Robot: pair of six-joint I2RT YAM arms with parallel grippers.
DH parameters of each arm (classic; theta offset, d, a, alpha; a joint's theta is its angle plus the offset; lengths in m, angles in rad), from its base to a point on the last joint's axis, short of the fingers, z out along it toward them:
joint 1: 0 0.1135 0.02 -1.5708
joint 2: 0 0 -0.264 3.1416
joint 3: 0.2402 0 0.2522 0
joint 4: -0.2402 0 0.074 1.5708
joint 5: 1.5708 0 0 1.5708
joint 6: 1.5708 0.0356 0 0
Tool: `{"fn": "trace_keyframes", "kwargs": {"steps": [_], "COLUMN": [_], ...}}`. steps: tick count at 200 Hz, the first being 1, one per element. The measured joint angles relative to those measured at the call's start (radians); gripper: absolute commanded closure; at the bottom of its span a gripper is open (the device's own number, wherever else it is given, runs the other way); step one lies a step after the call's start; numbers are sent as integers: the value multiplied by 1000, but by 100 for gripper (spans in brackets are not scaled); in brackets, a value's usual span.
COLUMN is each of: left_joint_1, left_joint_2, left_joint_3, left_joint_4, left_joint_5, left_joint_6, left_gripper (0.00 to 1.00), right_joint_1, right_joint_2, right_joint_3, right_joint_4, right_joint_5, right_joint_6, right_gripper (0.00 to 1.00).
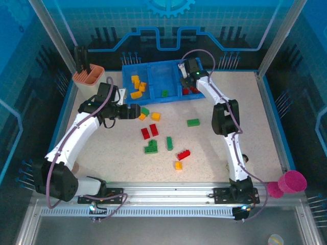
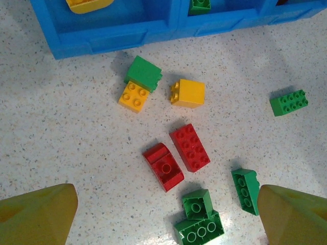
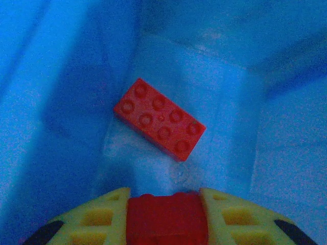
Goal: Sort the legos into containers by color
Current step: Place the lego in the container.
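The blue tray (image 1: 153,97) stands at the back of the table, with yellow legos (image 1: 137,87) in its left compartment, a green one (image 1: 164,93) in the middle and red ones (image 1: 191,91) in the right. My right gripper (image 1: 189,80) (image 3: 167,204) hangs inside the right compartment, shut on a red lego (image 3: 167,222), just above a flat red lego (image 3: 159,124). Open and holding nothing, my left gripper (image 1: 135,113) (image 2: 164,193) hovers over loose legos: two red (image 2: 176,155), a yellow and green pair (image 2: 138,84), a yellow one (image 2: 188,93), and green ones (image 2: 202,222).
More loose legos lie mid-table: a green one (image 1: 193,122), a red one (image 1: 183,154), a yellow one (image 1: 178,165). A beige holder (image 1: 88,76) stands at the back left. A pink cup (image 1: 292,182) sits off the table's right front corner.
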Motion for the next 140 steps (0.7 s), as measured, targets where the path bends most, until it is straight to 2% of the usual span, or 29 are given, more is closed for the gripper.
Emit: {"fn": "trace_keyframes", "kwargs": {"steps": [40,72,98,126,140], "left_joint_1": [0,0,0,0,0], "left_joint_2": [13,47,65,66,68], "left_joint_3": [29,57,66,66,67], "left_joint_4": [-8,-6,-5,-3,-1], "left_joint_5": [4,17,23,31,37], "left_joint_6": [-8,-8,-8,-8,-8], "left_gripper": [8,8,8,8,8], "right_joint_1": [-2,-3,-3,-1,2], "right_joint_2": [-8,-31,-62,-135,-182], "right_joint_3": [-39,-74,-84,-126,-149], "right_joint_4": [21,24,20,21,18], "right_joint_5": [0,2,0,-15,-19], "right_joint_6": [7,13,26,44,53], "right_gripper": [61,46,44,50,50]}}
